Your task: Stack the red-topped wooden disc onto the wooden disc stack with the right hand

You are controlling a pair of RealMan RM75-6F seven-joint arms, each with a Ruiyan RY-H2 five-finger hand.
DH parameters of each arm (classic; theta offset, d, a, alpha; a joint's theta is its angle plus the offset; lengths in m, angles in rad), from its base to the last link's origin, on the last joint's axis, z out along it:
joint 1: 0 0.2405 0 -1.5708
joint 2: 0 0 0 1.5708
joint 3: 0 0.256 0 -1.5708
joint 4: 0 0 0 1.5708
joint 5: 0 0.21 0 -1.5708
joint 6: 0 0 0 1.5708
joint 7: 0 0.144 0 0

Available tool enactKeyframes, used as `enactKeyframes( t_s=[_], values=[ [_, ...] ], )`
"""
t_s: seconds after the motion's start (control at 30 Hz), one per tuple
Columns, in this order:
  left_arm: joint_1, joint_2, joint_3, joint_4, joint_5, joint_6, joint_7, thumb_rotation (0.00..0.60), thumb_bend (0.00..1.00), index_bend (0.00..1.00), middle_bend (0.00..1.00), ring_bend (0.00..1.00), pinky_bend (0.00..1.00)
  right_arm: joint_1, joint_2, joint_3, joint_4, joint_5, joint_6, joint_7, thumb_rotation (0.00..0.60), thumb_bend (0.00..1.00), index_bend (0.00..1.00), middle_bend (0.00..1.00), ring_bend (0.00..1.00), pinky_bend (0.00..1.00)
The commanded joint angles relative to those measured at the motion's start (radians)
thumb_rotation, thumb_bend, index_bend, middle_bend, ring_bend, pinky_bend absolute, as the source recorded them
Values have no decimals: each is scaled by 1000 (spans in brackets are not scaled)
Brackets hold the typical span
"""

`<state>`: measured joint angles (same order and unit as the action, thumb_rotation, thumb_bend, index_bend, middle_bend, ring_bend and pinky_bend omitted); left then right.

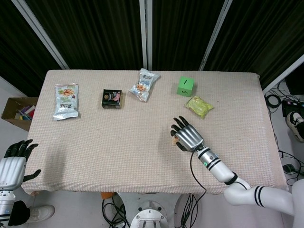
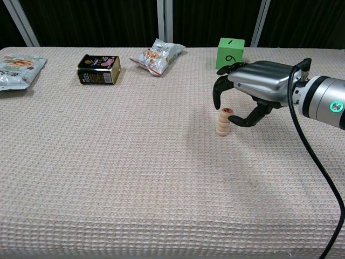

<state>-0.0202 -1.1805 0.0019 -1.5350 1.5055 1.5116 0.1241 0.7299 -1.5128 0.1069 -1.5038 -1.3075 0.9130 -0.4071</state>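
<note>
The red-topped disc sits on top of the disc stack near the middle of the table, slightly off-centre toward the right of the discs below it. The right hand arches over the stack from the right, palm down. Its fingers curl down beside and above the red-topped disc, and the thumb hooks in near the top of the stack's right side. In the chest view a narrow gap shows between fingertips and disc, so the hand looks open and holds nothing, though the gap is small. In the head view the hand covers most of the stack, leaving only a sliver at its left edge.

The left hand hangs off the near left corner of the table, fingers loosely spread, holding nothing.

Along the far side of the table lie a snack bag, a dark tin, a silver-blue snack bag and a green cube. A yellow-green pouch lies just behind the right hand. A cardboard box stands on the floor left of the table.
</note>
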Motion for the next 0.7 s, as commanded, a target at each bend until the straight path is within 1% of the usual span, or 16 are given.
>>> enactKeyframes(
  t_s=[0.03,0.27,0.43,0.57,0.7],
  values=[
    [0,0,0,1,0,0,0,600,0,228,135,100,157,-11,13,0,-21,-22,32,13,600,380,361,229,12,71],
    [-3,-1,-3,1,3,1,-2,600,0,228,135,100,157,-62,96,4,-95,-58,135,37,600,379,354,229,12,71],
    [0,-1,-2,4,5,5,-5,600,0,228,135,100,157,-124,190,-17,-160,-60,201,42,600,379,339,224,12,71],
    [4,-5,-5,12,12,22,-9,600,0,228,135,100,157,-211,269,-50,-209,-67,300,49,600,379,277,210,12,72],
    [6,-12,-9,17,19,36,-9,600,0,228,135,100,157,-332,337,-92,-243,-85,437,106,600,379,207,198,12,73]
  ],
)
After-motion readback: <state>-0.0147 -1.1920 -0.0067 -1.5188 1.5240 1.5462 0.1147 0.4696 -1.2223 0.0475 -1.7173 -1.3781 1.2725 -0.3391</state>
